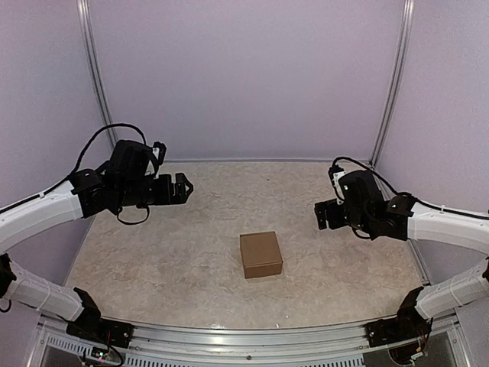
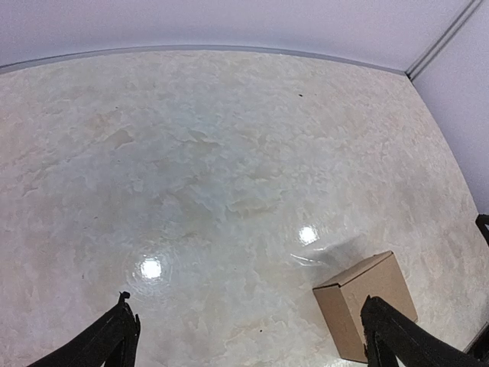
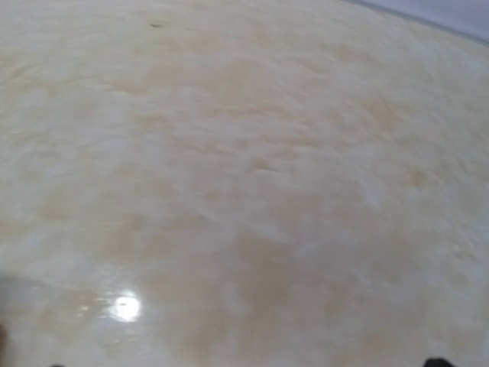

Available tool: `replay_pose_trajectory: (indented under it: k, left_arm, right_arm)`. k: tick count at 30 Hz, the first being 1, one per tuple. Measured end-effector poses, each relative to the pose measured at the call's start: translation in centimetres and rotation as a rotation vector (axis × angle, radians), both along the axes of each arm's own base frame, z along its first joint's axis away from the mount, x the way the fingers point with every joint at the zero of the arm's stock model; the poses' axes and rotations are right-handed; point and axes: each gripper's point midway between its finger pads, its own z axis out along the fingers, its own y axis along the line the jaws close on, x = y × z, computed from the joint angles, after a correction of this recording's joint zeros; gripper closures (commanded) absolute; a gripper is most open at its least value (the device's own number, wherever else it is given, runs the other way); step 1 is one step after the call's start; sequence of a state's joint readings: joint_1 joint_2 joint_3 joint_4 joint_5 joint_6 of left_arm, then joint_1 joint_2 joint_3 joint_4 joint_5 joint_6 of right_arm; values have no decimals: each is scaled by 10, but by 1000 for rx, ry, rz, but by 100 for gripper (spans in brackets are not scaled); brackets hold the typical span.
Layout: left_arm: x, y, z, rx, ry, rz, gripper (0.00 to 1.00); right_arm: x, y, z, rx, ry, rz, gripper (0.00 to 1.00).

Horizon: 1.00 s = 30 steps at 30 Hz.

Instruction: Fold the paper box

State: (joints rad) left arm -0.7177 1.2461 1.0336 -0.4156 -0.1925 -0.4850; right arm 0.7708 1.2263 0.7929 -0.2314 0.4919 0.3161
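White-shelled arms (image 1: 38,214) with black wrists and looping black cables (image 1: 95,141).

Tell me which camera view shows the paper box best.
The top external view: the whole paper box sits closed on the table, nothing covering it. The left wrist view catches it at the lower right, its near corner hidden behind a finger. The right wrist view shows mostly table, with a sliver of the box at the left edge.

The paper box (image 1: 260,254) is plain brown, well away from the left arm's black fingers (image 2: 397,336). The counter (image 1: 191,229) under the fingers is mottled cream-beige, marbled; the walls (image 1: 244,76) pale lilac.
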Motion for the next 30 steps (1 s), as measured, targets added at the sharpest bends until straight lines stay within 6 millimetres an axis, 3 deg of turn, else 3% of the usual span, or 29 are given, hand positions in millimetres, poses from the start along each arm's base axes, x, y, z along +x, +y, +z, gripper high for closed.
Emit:
replay_pose_trajectory:
  k: [7,13,18,21,26,30]
  left_arm:
    - [16,77,15,38,-14,197,1]
    - [11,141,41,43,-68,356,1]
    - [-2,167,58,70,-116,400,1]
    - [-7,171,62,85,-139,397,1]
    - [-18,177,52,97,-150,389,1]
    - [-24,178,53,86,-166,382,1]
  right_arm:
    - [14,-70,10,109,54,-163,0]
    - [18,-128,25,240,60,-290,0]
    - [8,-120,35,284,79,-224,0]
    - [-2,-112,55,337,34,-161,0]
    - [-21,-115,91,385,-77,-135,0]
    - [-26,-119,95,388,-91,-144,0]
